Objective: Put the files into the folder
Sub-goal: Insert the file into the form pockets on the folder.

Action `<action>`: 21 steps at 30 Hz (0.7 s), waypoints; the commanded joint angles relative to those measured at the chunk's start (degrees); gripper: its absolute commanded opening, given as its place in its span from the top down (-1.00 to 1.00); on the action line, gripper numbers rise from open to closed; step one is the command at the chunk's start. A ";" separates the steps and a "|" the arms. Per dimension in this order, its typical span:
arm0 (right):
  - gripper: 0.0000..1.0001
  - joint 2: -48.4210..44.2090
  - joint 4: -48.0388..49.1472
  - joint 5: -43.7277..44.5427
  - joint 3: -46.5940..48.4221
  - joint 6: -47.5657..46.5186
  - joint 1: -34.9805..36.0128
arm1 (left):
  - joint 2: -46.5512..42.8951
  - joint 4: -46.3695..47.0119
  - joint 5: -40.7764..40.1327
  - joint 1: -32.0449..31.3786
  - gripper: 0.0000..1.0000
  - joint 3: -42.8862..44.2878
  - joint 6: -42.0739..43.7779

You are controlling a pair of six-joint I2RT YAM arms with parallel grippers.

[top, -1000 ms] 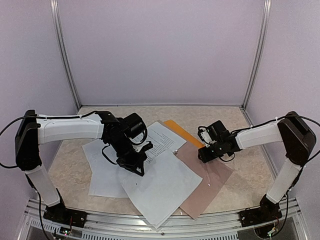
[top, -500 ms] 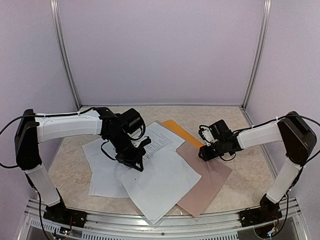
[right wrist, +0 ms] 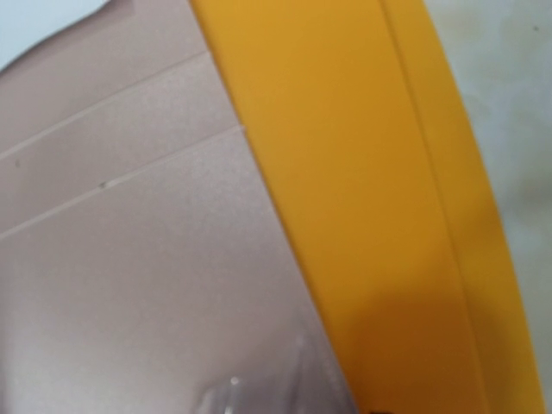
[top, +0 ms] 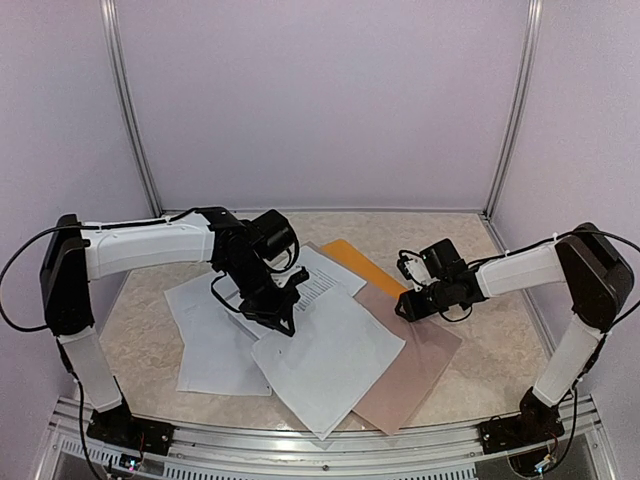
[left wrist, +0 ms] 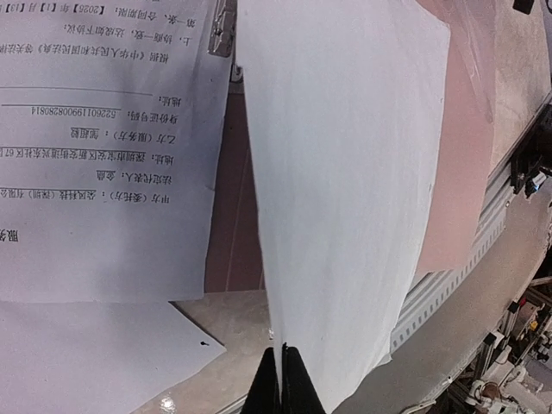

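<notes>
Thin white sheet (top: 330, 365) slid slightly away in left gripper (top: 283, 322), orange folder (top: 362, 262)

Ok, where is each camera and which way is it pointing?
Top external: above and behind the bases, facing down and forward over the table; left arm and right arm show whole.
Left wrist: low over the table, looking along the white sheet pinched in the left fingers, seen at the bottom edge.
Right wrist: close above the orange folder and pinkish-brown board, facing down; no fingers clearly show.
Shared: top and left wrist both show that sheet; top and right wrist, folder and board.
</notes>
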 commanded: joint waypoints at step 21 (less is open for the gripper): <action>0.15 -1.13 -4.51 -3.51 -2.85 1.18 -0.08 | 7.74 8.22 9.32 -0.57 1.00 4.94 -4.15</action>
